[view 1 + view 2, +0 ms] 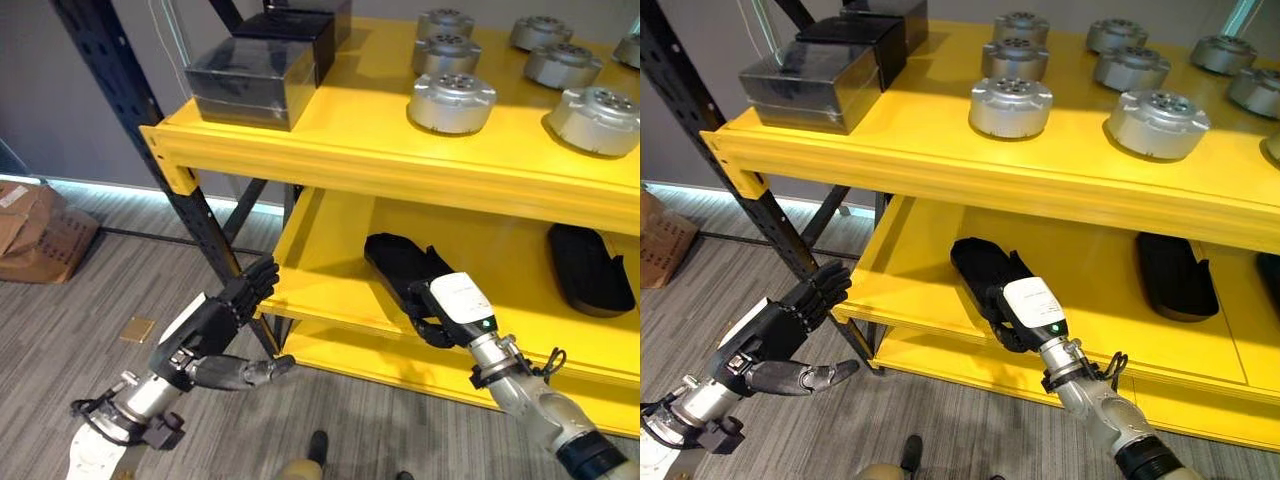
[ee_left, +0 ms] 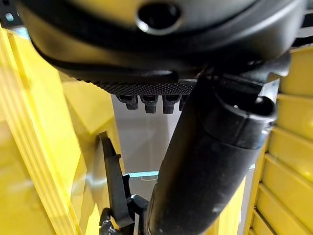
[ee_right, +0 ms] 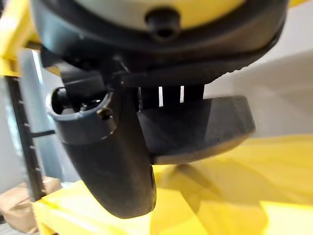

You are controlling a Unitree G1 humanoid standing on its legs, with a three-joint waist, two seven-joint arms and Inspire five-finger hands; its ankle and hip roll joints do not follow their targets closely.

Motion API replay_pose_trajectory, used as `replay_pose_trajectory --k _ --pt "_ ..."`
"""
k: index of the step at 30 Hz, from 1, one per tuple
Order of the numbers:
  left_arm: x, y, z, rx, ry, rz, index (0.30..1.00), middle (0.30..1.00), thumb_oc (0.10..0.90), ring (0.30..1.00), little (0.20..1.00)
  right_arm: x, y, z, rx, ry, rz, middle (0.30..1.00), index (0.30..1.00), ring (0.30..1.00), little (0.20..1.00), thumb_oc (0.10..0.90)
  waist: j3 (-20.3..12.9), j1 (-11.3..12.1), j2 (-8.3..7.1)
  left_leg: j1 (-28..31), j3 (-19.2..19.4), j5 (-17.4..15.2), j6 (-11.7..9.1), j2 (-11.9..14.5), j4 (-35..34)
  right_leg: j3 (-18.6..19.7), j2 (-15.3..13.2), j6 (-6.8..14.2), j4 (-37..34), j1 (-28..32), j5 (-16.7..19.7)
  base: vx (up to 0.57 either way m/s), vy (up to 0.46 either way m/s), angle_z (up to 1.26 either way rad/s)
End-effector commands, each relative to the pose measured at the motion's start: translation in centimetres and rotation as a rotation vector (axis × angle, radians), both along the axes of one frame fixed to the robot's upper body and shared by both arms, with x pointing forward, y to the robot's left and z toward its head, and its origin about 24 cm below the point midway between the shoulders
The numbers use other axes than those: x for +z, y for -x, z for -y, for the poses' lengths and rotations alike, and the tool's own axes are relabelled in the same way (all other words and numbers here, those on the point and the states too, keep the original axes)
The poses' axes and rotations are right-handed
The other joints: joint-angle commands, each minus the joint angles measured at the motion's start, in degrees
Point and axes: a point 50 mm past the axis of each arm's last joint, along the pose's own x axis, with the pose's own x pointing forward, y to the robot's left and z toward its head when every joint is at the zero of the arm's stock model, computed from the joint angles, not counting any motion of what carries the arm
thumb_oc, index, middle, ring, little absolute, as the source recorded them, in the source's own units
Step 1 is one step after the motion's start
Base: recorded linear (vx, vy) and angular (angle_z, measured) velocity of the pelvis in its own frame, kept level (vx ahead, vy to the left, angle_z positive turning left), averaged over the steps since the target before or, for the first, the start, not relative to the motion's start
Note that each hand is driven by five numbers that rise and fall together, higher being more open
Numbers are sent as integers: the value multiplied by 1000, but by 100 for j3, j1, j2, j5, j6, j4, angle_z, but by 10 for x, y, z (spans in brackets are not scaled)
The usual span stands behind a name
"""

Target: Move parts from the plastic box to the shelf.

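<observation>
The right robot hand point(image 1: 452, 310) reaches into the lower level of the yellow shelf point(image 1: 330, 150) and holds a black part point(image 1: 398, 262), an elongated, matte, shoe-shaped piece above the lower board. From the hand, the part extends toward 11 o'clock, its long axis running from 11 to 5. In the right wrist view the fingers point(image 3: 171, 95) lie over the part's rounded top and the thumb point(image 3: 115, 161) hangs beside it; they clasp it. The left robot hand point(image 1: 225, 320) hovers well apart at 9 o'clock, outside the shelf frame, fingers straight and empty. A second black part point(image 1: 590, 268) lies at 3 o'clock. Above, ribbed silver metal discs point(image 1: 451, 103) and glossy dark boxes point(image 1: 250, 80) stand on smooth painted steel.
</observation>
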Motion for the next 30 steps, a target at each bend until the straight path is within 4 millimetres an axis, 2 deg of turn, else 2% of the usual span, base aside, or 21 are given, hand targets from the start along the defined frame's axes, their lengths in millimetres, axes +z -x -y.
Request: replay_pose_trajectory --k 1,2,9,16,20,24,30 --pt "42 -9 4 -42 16 267 1000 1000 900 1000 1000 59 -37 -11 12 -52 273 300 300 300 300 400 -233 63 -38 422 212 -947 -34 122 259 -563 -16 -137 43 -33 -115 37 -65 7" --pt "42 -10 5 -51 23 266 1000 1000 900 1000 1000 52 -38 -2 -49 -38 249 300 300 300 300 400 -237 37 -17 435 298 -912 -75 179 245 -627 -23 -139 43 -47 -110 27 -48 6" --pt "44 -17 13 -115 47 265 1000 1000 900 1000 1000 33 -44 22 -237 -56 184 300 300 300 300 400 -245 -56 53 523 376 -825 -116 242 55 -631 -4 -139 43 -71 -102 3 -6 1" --pt "43 -23 23 -181 77 249 1000 1000 900 1000 1000 22 -44 34 -341 -70 148 300 300 300 300 400 -251 -169 103 606 433 -831 -111 254 -2 -525 -11 -111 43 -77 -78 3 7 -5" --pt "41 -24 27 -202 86 243 1000 1000 900 1000 1000 17 -42 37 -383 -71 120 300 300 300 300 400 -241 -244 110 663 493 -860 -100 247 -3 -462 -9 -95 43 -70 -61 -13 12 -11" --pt "37 -27 31 -223 93 235 1000 1000 900 1000 1000 9 -41 38 -459 -146 56 300 300 300 300 400 -245 -338 109 733 566 -878 -86 257 5 -335 11 -99 43 -52 -43 6 17 -11" --pt "33 -35 39 -259 102 216 1000 1000 900 1000 1000 5 -48 34 -504 -216 20 300 300 300 300 400 -222 -418 139 794 635 -905 -65 236 0 -227 11 -94 43 -57 -14 -2 18 -7"
